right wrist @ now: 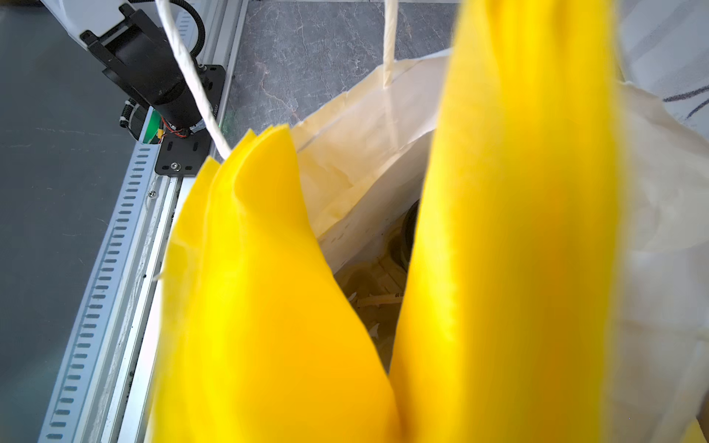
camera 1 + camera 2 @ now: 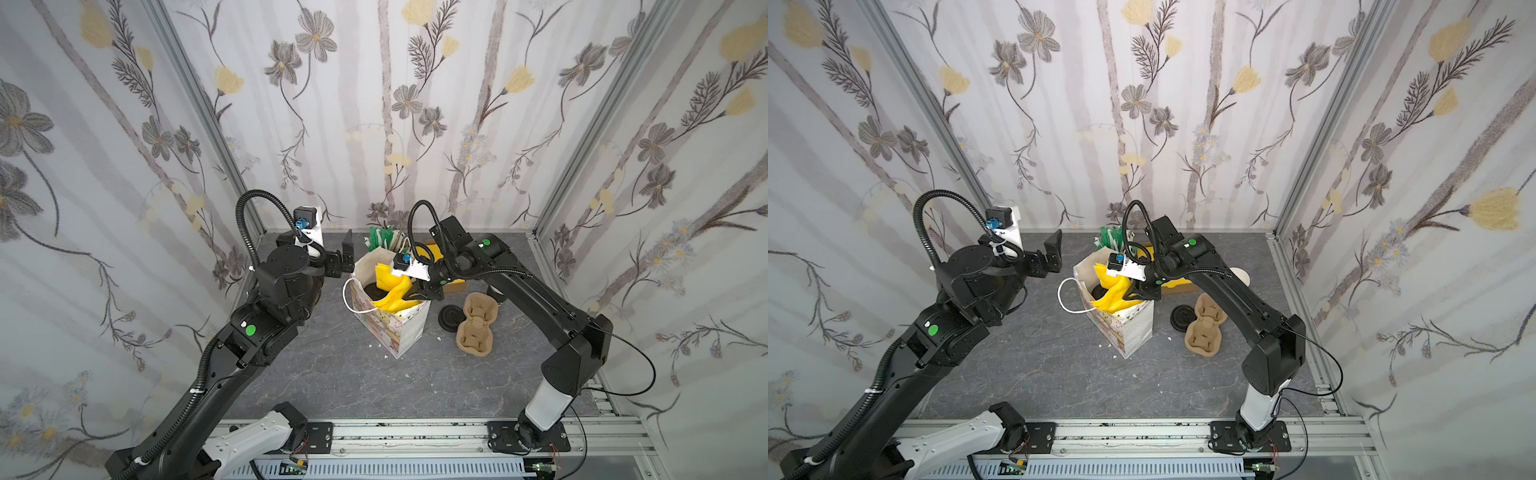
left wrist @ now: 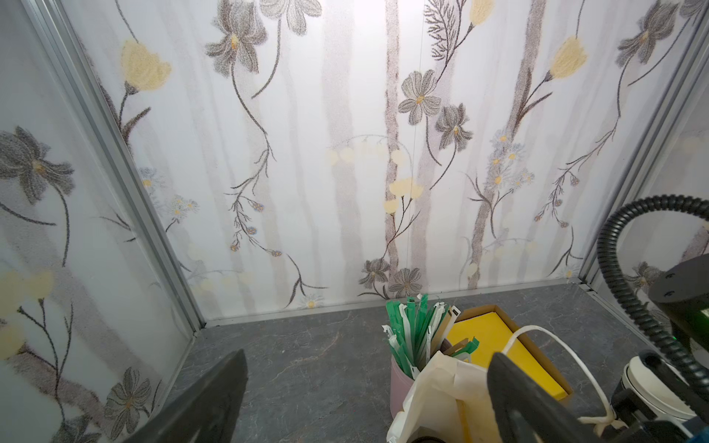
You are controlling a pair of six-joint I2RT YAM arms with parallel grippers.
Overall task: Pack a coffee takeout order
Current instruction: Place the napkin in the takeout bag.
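A patterned paper bag point(image 2: 401, 332) point(image 2: 1133, 332) stands open mid-table. Bright yellow napkins point(image 2: 392, 291) point(image 2: 1111, 291) sag over its rim, bent into a V. My right gripper point(image 2: 411, 296) point(image 2: 1128, 296) is at the bag's mouth, right against them. In the right wrist view the napkins point(image 1: 268, 307) fill the picture and hide the jaws. A black lid point(image 2: 374, 291) point(image 1: 408, 230) shows inside the bag. My left gripper point(image 2: 345, 253) point(image 2: 1054, 254) point(image 3: 364, 402) hangs open and empty beside the bag's far left corner.
Behind the bag are a pink cup of green-and-white wrapped sticks point(image 2: 382, 240) point(image 3: 414, 337) and a cardboard box of yellow napkins point(image 2: 434, 251) point(image 3: 495, 337). To its right lie a loose black lid point(image 2: 451, 318) and a tan pulp carrier point(image 2: 476, 328). The bag's white handle point(image 2: 347, 299) loops out leftward.
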